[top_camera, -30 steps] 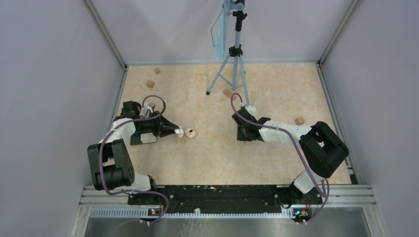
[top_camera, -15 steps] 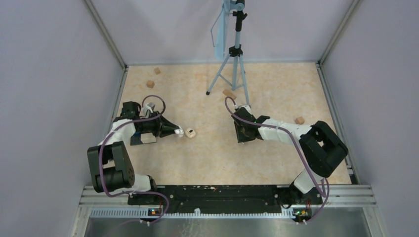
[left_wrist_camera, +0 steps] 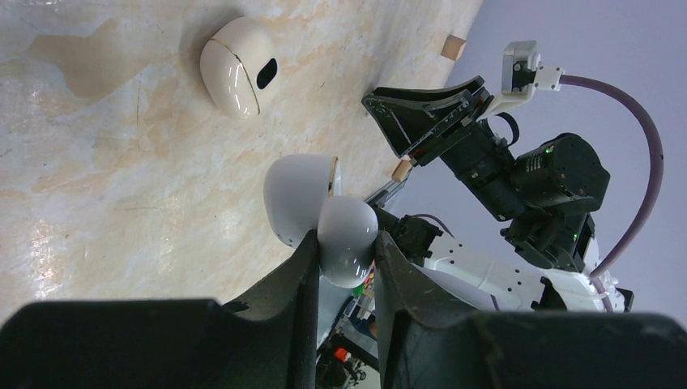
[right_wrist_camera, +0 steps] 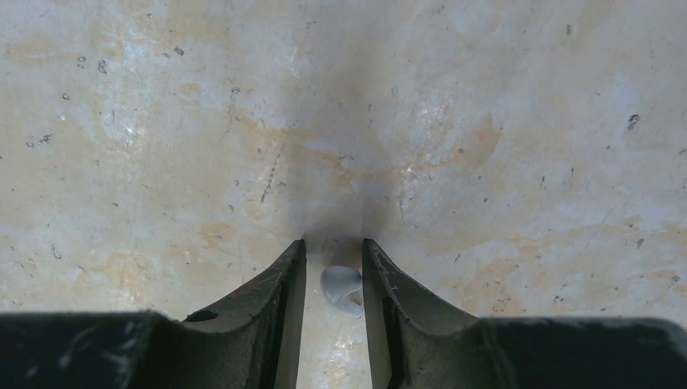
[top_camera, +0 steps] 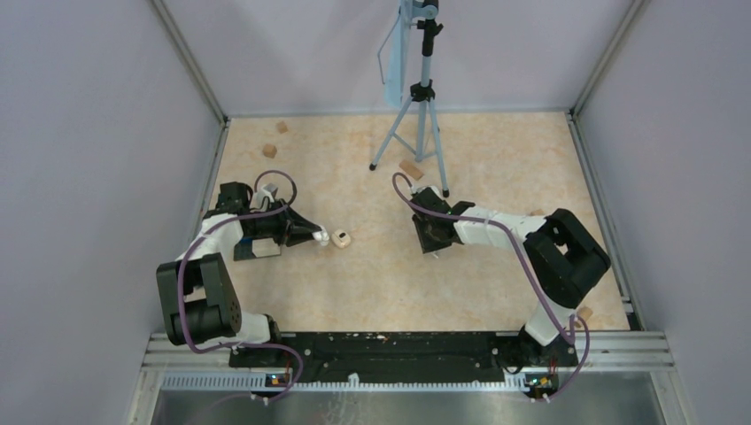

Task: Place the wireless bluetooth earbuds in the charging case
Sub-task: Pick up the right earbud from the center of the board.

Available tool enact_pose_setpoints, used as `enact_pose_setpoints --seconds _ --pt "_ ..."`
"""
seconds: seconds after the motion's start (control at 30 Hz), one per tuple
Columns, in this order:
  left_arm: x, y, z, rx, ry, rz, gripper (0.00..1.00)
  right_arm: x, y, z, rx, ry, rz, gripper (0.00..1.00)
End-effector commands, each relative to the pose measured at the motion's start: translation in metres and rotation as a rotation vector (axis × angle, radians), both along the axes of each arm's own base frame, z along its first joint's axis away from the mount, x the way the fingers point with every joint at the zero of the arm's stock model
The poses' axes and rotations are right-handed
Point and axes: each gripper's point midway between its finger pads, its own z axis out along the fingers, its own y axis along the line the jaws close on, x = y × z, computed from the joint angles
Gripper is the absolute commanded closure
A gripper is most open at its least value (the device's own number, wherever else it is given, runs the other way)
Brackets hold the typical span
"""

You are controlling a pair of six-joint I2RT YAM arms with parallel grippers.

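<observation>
My left gripper (top_camera: 319,236) is shut on a white charging case (left_wrist_camera: 348,241), its fingers (left_wrist_camera: 301,267) pinching the rounded body well above the table. The case's lid (left_wrist_camera: 298,194) stands open. A second, cream case (top_camera: 341,238) lies closed on the table just beyond; it also shows in the left wrist view (left_wrist_camera: 239,55). My right gripper (top_camera: 434,246) points down at the table near the middle. In the right wrist view its jaws (right_wrist_camera: 334,243) stand narrowly open astride one tiny white earbud (right_wrist_camera: 342,289), which lies against the right finger with a gap at the left one.
A tripod (top_camera: 416,106) stands at the back middle. Tan wooden blocks lie at the back left (top_camera: 282,127) (top_camera: 269,150), by the tripod foot (top_camera: 408,167) and near the right arm's base (top_camera: 584,312). Grey walls close in three sides.
My right arm has turned its gripper nearly in place. A wooden block by its base has come into view. The left arm and its case have not moved.
</observation>
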Motion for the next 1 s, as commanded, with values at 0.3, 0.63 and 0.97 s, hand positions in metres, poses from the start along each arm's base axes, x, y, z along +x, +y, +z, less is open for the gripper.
enact_pose_setpoints --seconds 0.3,0.63,0.97 --pt "0.001 -0.001 0.0 0.001 -0.039 -0.015 1.0 -0.01 -0.002 0.001 -0.028 0.055 0.106 0.68" --pt "-0.002 -0.002 -0.001 0.001 -0.037 -0.013 1.0 -0.018 -0.003 -0.005 -0.035 0.087 0.149 0.66" --pt "-0.002 -0.002 -0.002 0.002 -0.035 -0.01 1.0 -0.015 -0.015 -0.006 -0.08 0.066 0.129 0.65"
